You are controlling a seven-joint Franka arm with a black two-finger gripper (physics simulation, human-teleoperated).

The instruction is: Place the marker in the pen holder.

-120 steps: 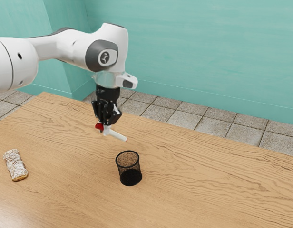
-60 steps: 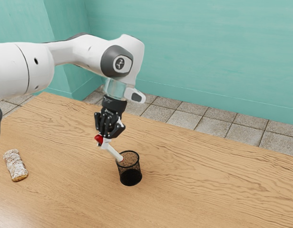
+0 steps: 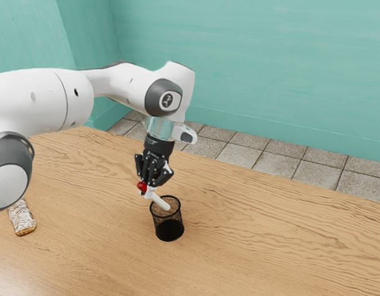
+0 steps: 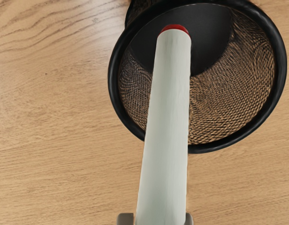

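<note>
Gripper (image 3: 150, 192) clenched on tilted marker (image 3: 160, 201); marker crossing near rim of upright pen holder (image 3: 169, 229), far tip at mouth, depth unclear. Opening broader than marker, room both sides. Sugared pastry (image 3: 22, 220) well apart.

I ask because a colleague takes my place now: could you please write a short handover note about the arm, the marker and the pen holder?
Gripper: shut on the marker, one of the fingers on each side, near its red end.
Marker: held tilted, far end over the mouth of the holder; whether that end is below the rim, I cannot tell.
Holder: upright on the table.
Pastry: toward the exterior view's left, partly behind the arm; no part of the job.
Done: marker grasped and brought to the holder.
Left: probably steepen and lower it inside, then release.
</note>
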